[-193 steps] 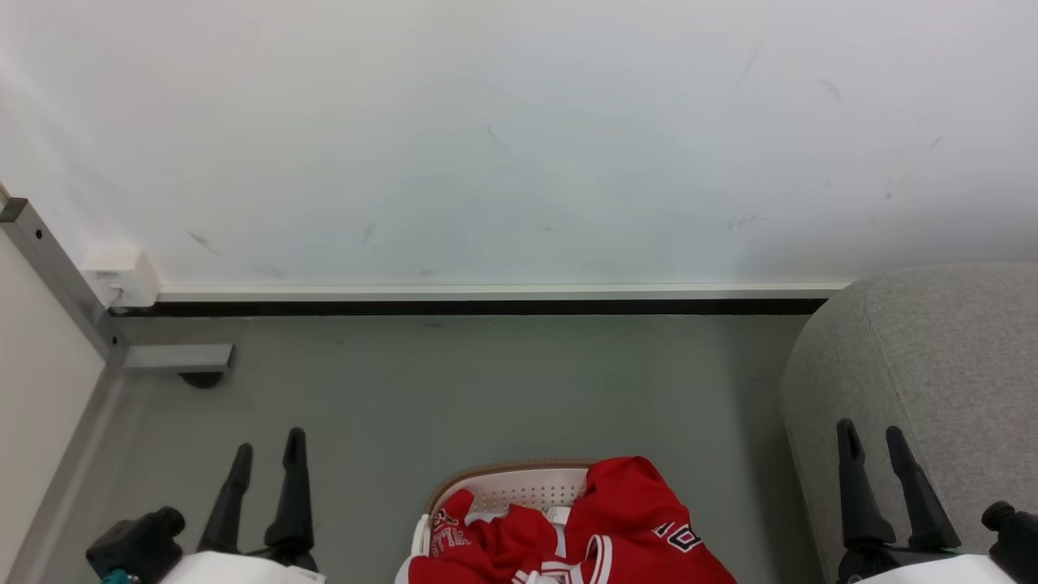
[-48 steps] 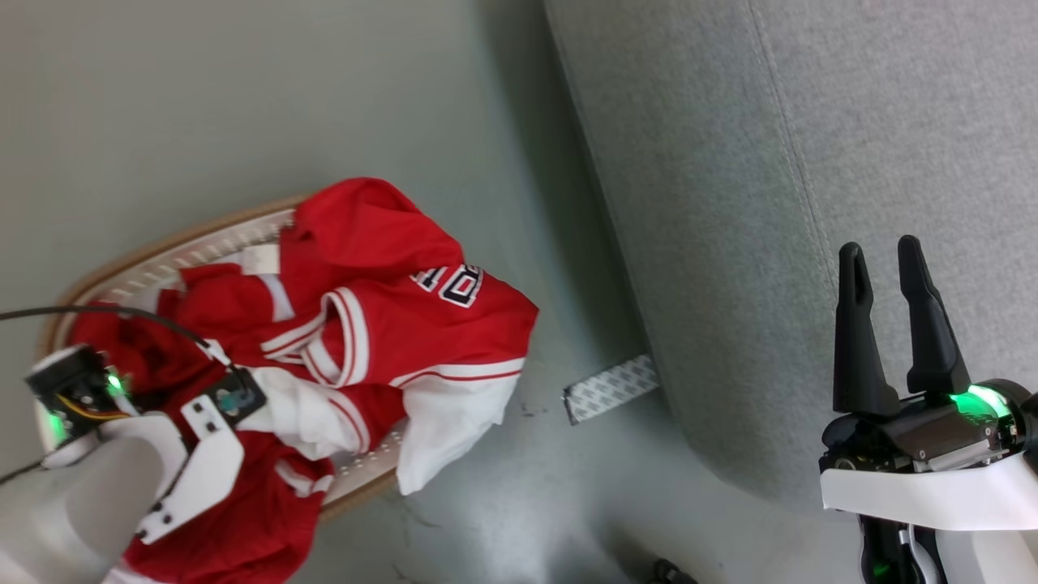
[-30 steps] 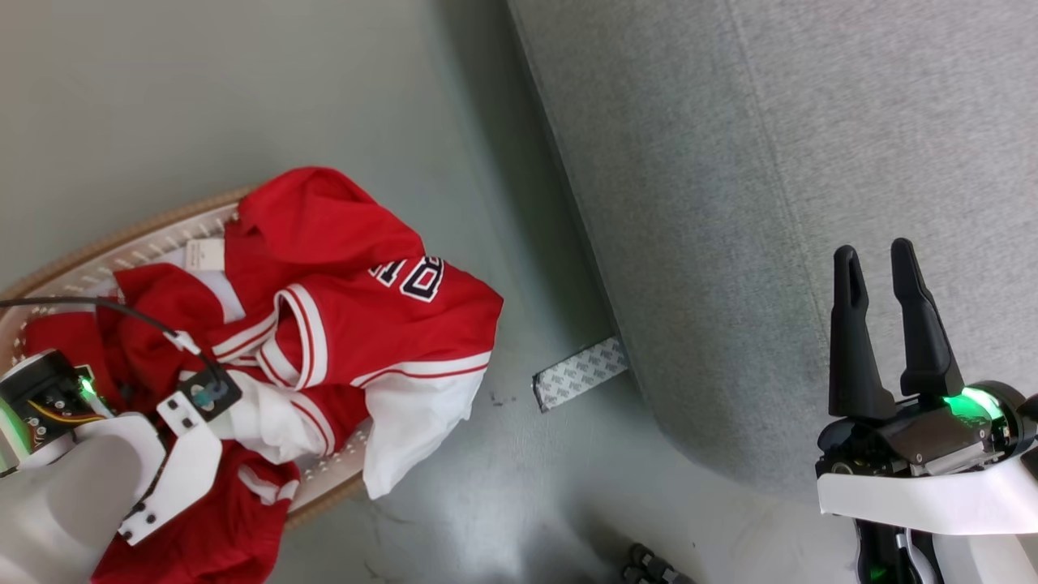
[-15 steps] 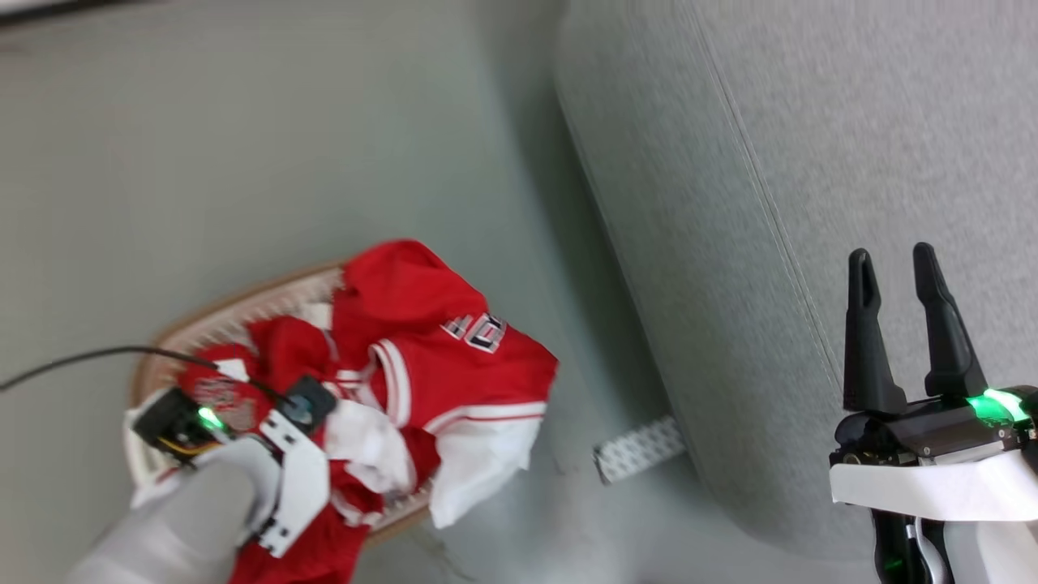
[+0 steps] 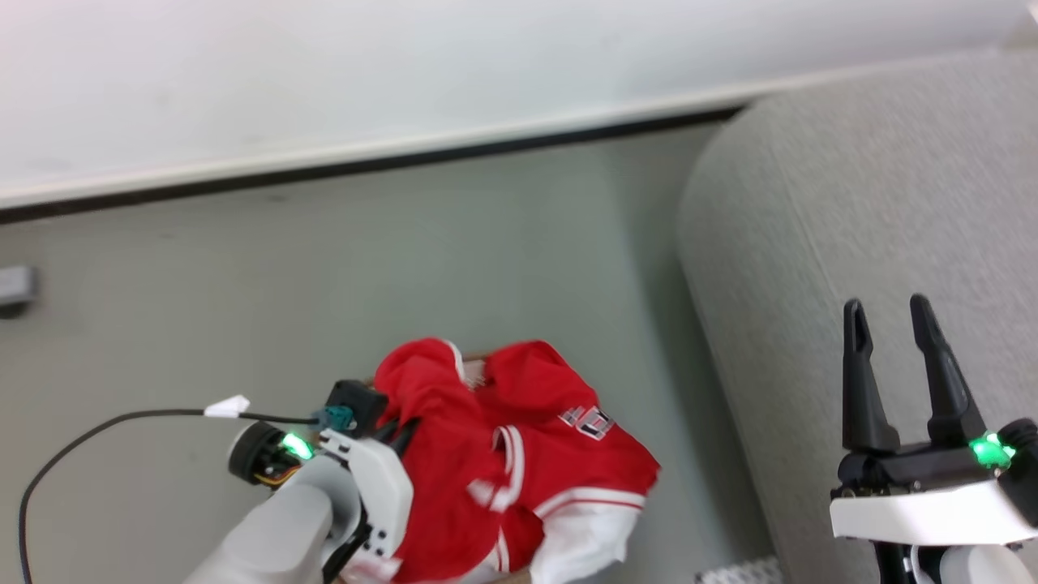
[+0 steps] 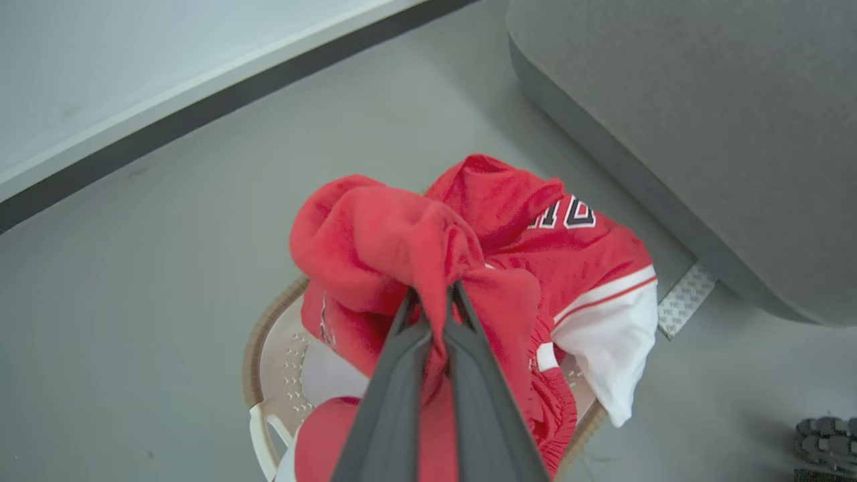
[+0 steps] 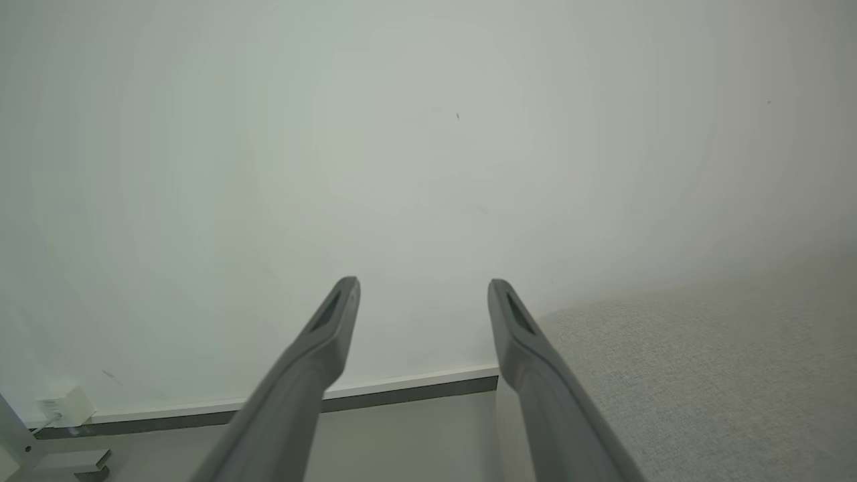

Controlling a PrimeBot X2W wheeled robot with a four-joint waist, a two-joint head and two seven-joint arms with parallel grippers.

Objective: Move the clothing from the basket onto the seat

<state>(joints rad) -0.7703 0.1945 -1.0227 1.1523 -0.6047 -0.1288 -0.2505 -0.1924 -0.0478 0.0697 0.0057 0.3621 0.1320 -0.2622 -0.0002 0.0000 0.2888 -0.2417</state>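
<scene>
Red jerseys with white sleeves, the clothing [image 5: 535, 454], are heaped in the white brown-rimmed basket [image 6: 258, 335] on the floor. My left gripper [image 6: 433, 294] is shut on a bunched fold of red jersey [image 6: 381, 227], which is pulled up above the heap. In the head view the left gripper [image 5: 409, 426] sits at the heap's left side, its tips buried in cloth. One white sleeve [image 6: 616, 361] hangs over the basket's right rim. My right gripper [image 5: 885, 312] stands open and holds nothing, over the light-grey seat [image 5: 851, 203] on the right. The right wrist view shows the right gripper [image 7: 423, 288] against the wall.
A white wall and dark baseboard [image 5: 365, 166] run behind the grey floor. A patterned strip [image 6: 683, 308] lies at the foot of the seat [image 6: 703, 120]. A black cable [image 5: 81, 438] trails from my left wrist. A dark wheeled part [image 6: 827, 435] sits at the lower right.
The head camera has tilted up, bringing the wall into view. My left gripper has gone down and shut on a fold of the red cloth. The right gripper stays open.
</scene>
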